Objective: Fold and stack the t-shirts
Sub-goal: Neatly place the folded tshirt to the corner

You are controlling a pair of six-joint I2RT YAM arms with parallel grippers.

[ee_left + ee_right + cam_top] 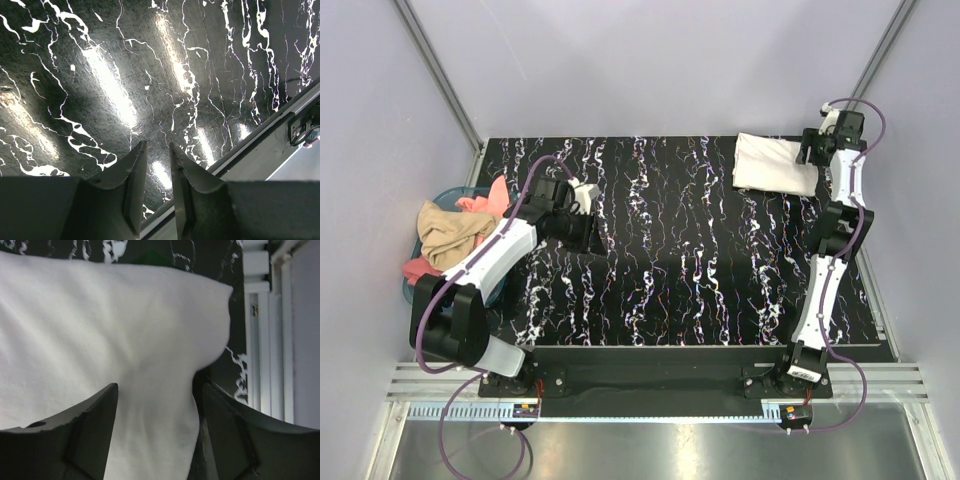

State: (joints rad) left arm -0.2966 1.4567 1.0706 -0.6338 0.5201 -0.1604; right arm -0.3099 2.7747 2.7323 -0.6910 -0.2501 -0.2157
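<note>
A folded cream-white t-shirt lies at the far right corner of the black marbled table. My right gripper is at its right edge. In the right wrist view the white t-shirt fills the left and middle of the frame. The right gripper is open, its jaws wide apart on either side of a fold of the cloth. A small sliver of green shows past the shirt's far edge. My left gripper hovers over bare table at the left. In its wrist view the left gripper is nearly shut and empty.
A blue basket stands off the table's left edge with a tan cloth and a pink cloth in it. The table's metal edge rail runs just past the left gripper. Purple walls surround the table.
</note>
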